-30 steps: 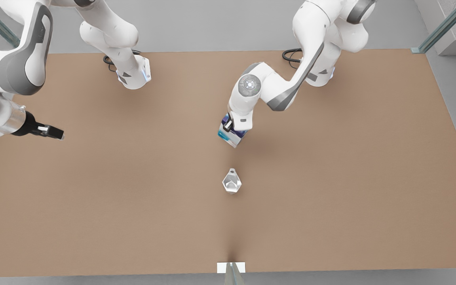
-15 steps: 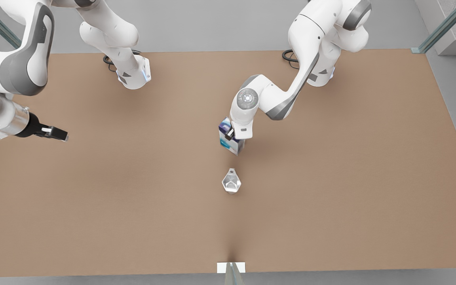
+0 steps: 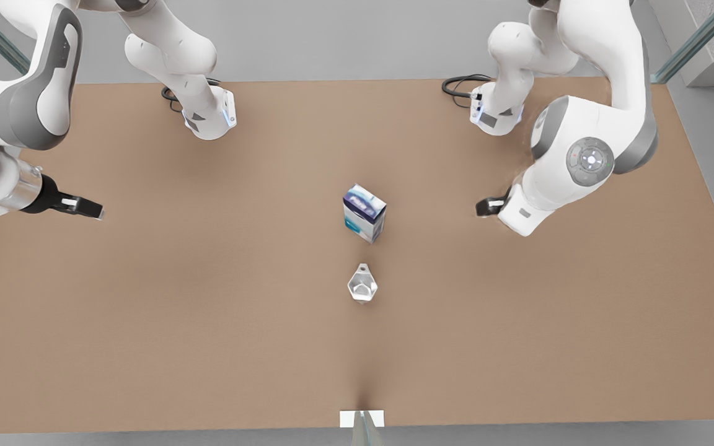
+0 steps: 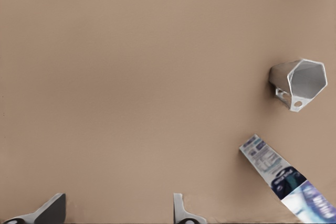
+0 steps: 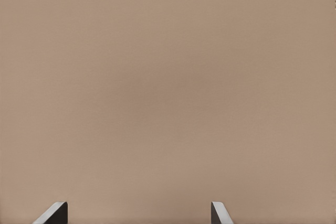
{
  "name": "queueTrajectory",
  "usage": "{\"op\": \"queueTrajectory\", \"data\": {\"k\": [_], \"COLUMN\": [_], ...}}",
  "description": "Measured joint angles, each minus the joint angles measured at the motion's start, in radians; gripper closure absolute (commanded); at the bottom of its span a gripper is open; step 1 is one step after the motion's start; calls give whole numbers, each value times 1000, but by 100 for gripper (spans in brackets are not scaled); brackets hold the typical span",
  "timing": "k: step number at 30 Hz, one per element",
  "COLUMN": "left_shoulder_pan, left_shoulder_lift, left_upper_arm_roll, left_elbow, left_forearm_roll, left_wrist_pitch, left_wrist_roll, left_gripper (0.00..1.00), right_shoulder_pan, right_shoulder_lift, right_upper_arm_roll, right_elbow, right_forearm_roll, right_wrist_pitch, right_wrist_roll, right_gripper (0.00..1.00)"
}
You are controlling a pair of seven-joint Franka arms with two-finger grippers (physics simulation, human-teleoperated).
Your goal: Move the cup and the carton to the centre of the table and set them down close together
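Start at the near edge of the table (image 3: 208, 347): you have a small white tab (image 3: 362, 419) at its middle. Further in, near the table's middle, the cup (image 3: 362, 286) stands upright on the brown top with its mouth open to you. Nothing grips it. Just beyond it the carton (image 3: 364, 214) stands on its base, its light top facing up and one corner turned towards you. The two are near each other but not touching, and a strip of bare table shows between them.

Level with the carton, look to the front view's right for the left gripper (image 3: 486, 206). It hangs above the table, well apart from the carton. In the left wrist view its fingers are spread with nothing between them (image 4: 115, 211), and past them you see the cup (image 4: 299, 82) and the carton (image 4: 278, 174) on the table (image 4: 131, 77).

The right gripper (image 3: 90, 210) waits far off on the front view's left, pointing in towards the middle. The right wrist view shows its fingers wide apart (image 5: 136, 211) over bare table (image 5: 168, 77), holding nothing.

Farthest from you, both arm bases sit along the far edge, with a black cable (image 3: 459, 87) beside the one on the front view's right.
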Motion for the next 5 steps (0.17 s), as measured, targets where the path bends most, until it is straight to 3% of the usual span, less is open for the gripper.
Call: {"op": "queueTrajectory", "data": {"k": [5], "left_shoulder_pan": [80], "left_shoulder_lift": [14], "left_upper_arm_roll": [28], "left_elbow": [-5], "left_forearm_roll": [81], "left_wrist_pitch": [50], "left_wrist_roll": [259], "left_gripper": [0], "right_shoulder_pan": [-2], "right_shoulder_lift": [2], "right_upper_arm_roll": [-3], "right_elbow": [0], "right_forearm_roll": [0], "right_wrist_pitch": [-6], "right_wrist_roll": [0], "right_gripper": [0]}}
